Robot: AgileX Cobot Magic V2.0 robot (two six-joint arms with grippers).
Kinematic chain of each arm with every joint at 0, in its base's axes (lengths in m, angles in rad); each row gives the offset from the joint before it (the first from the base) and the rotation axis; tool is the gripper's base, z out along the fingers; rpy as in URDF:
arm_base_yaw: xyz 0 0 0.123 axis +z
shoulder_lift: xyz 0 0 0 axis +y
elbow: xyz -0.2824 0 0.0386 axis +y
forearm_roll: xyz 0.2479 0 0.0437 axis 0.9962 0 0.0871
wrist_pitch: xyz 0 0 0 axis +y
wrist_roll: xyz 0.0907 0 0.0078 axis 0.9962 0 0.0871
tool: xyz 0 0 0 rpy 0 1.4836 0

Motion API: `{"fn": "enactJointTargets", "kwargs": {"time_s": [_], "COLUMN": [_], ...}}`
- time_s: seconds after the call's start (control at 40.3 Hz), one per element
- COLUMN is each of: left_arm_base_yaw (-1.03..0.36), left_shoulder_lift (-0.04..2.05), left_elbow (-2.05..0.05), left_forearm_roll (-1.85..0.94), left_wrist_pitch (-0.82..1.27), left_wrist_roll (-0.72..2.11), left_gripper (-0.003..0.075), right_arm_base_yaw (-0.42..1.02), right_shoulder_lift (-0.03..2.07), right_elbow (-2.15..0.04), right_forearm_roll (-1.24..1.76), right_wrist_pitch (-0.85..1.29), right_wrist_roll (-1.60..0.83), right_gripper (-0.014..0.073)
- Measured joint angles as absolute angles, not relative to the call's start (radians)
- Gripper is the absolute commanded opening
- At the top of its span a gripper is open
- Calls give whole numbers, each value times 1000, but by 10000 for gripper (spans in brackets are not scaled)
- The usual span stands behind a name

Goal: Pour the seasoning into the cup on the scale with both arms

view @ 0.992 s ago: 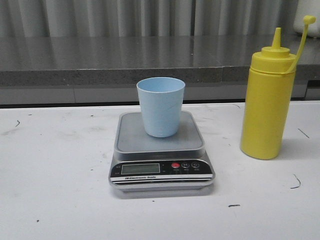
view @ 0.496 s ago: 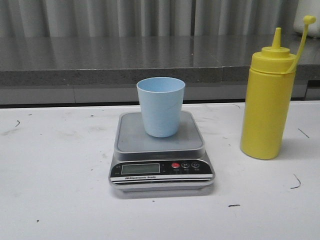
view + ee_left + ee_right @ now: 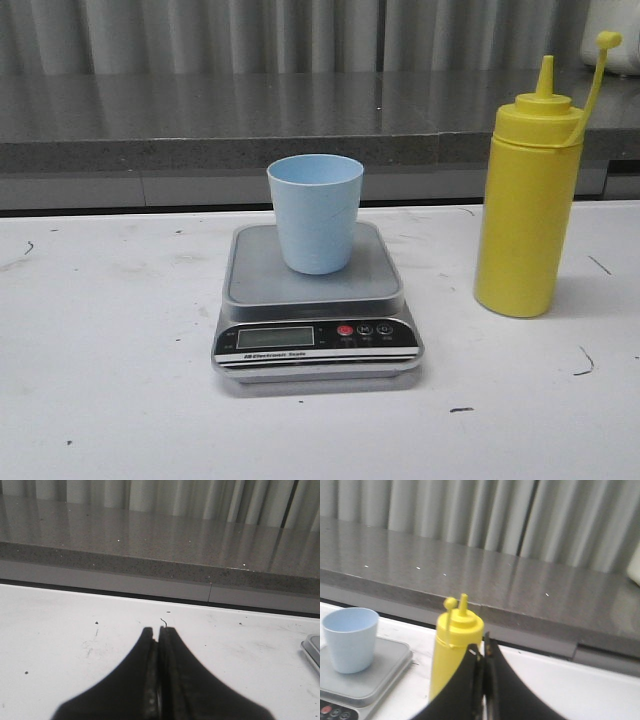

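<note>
The seasoning (image 3: pixel 527 205) stands upright on the white desk (image 3: pixel 110 380) toward its right edge, nozzle bare and the tethered cap hanging off to one side, so it is already open for pouring. The cup (image 3: pixel 315 212) sits upright on the platform of the scale (image 3: pixel 314 305) near the middle of the desk, well apart from the bottle and looking empty. Neither arm shows in the front view.

The left tool (image 3: pixel 159 635) has its fingers pressed together with nothing between them, over bare desk, with only a corner of the scale in its view. The right tool (image 3: pixel 483 652) is likewise pinched closed and empty, just in front of the bottle.

I judge the grasp has not begun, and the risks follow from that. Unless the right tool spreads its fingers before advancing, it would likely push the tall bottle over rather than take it. Because the nozzle is uncapped, a tip or a hard squeeze could spill seasoning on the desk. A bump to the light cup may shift it off the platform or disturb the reading.
</note>
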State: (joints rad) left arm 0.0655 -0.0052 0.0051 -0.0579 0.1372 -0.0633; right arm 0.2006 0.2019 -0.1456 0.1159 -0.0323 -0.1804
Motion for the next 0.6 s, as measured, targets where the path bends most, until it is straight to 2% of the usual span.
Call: {"fn": "enactJointTargets", "kwargs": {"time_s": [0.099,0.248,0.595], "left_arm_base_yaw": [65,65,65], "left_shoulder_lift": [-5,-5,-5], "left_elbow": [5,5,5], "left_forearm_roll": [-58,-58,-58], "left_wrist_pitch": [137,137,135], "left_wrist_roll": [-63,-63,-63], "left_gripper": [-20,-20,-20], "right_arm_base_yaw": [102,26,9], "right_shoulder_lift": [153,55,-9], "right_elbow": [-85,6,28], "right_forearm_roll": [41,18,15], "right_wrist_pitch": [-28,-24,200], "right_wrist_roll": [-27,36,49], "right_gripper": [-60,-60,-60]}}
